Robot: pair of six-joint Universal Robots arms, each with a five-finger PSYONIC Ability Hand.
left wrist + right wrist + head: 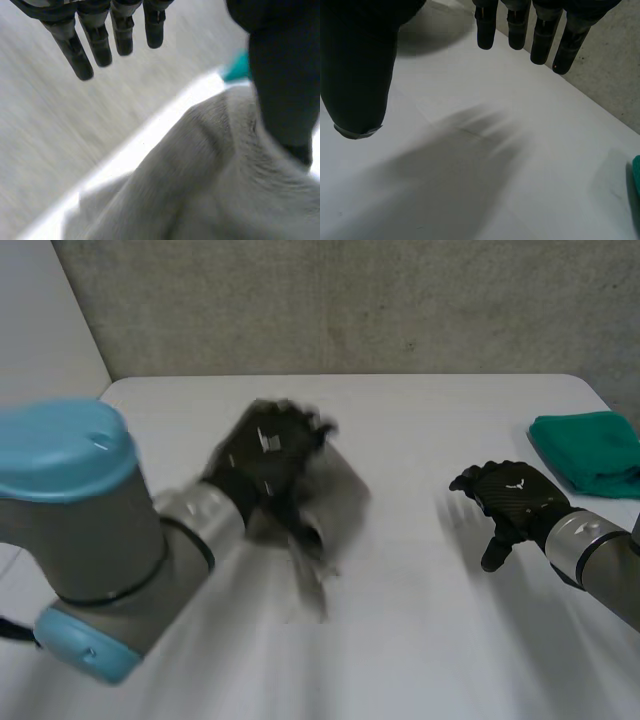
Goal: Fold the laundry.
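Under L hand [262, 455], fingers straight & clear of it, grey cloth [335, 502] lies by thumb; R hand [515, 497], fingers spread, holds nothing, well apart.

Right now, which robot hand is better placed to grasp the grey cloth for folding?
Left, probably. The left robot hand is at the grey cloth, its thumb against the fabric. The right robot hand is open over bare table, apart from that cloth and nearer the green cloth.

white table [420, 570] w/ green cloth [590, 452]
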